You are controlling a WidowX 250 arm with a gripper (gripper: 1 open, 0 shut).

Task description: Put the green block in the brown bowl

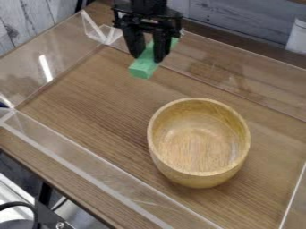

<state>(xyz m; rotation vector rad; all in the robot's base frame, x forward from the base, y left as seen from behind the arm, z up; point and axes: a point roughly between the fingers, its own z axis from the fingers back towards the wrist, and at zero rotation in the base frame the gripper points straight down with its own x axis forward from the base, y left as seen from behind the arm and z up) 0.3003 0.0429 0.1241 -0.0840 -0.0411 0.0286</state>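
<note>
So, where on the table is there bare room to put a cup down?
The widest bare patch of table lies left of the bowl in the picture, up to the clear sheet. Another lies right of the bowl. It is crowded at the top middle, where the tool holds the green block.

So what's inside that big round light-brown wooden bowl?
The round wooden bowl shows only its bare, pale floor; nothing lies in the part in view. The near wall's outer side and whatever is beneath the bowl are hidden.

Grained wooden bowl [199,143], smooth brown wood tabletop [89,112].
</note>
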